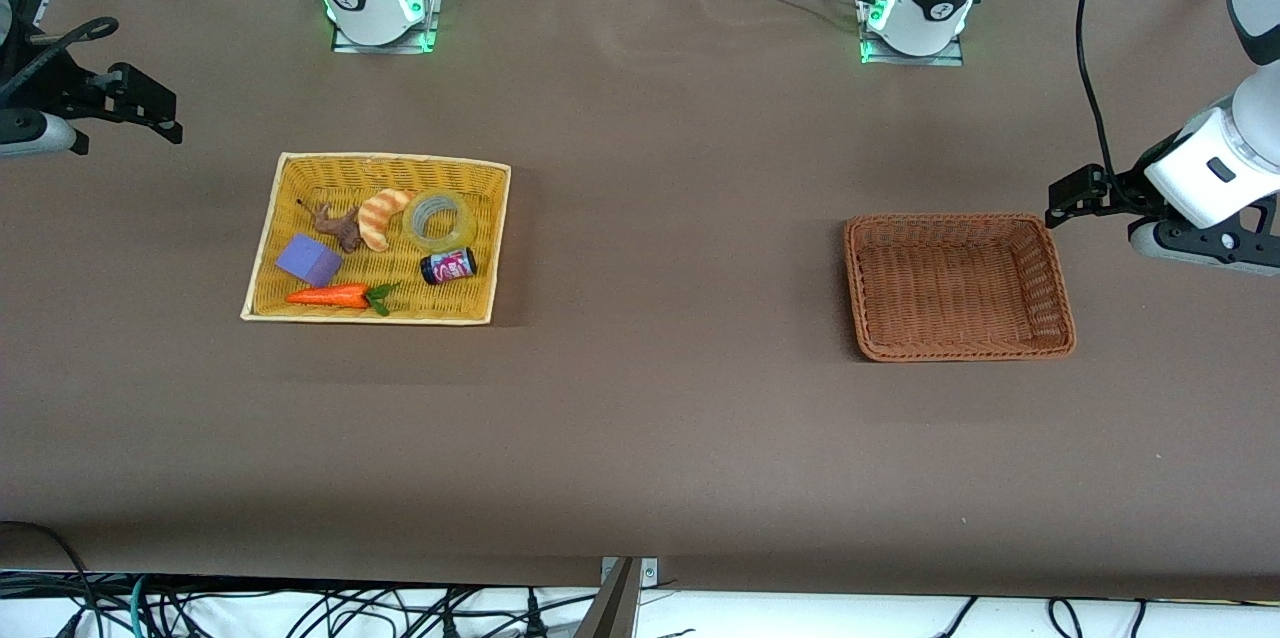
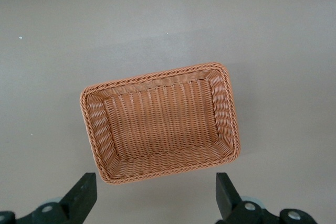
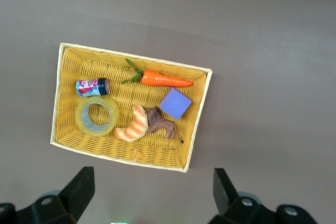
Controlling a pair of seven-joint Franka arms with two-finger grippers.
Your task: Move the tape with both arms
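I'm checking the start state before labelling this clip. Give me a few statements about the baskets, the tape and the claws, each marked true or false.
1. The tape lies in the yellow basket. True.
2. The brown basket holds the carrot. False: it holds nothing; the carrot lies in the yellow basket.
3. The right claw is shut on the tape. False: it is open, up over the table at the right arm's end, holding nothing.
4. The left claw is open. True: it hangs by the brown basket at the left arm's end.
5. The small can lies nearer to the front camera than the tape. True.
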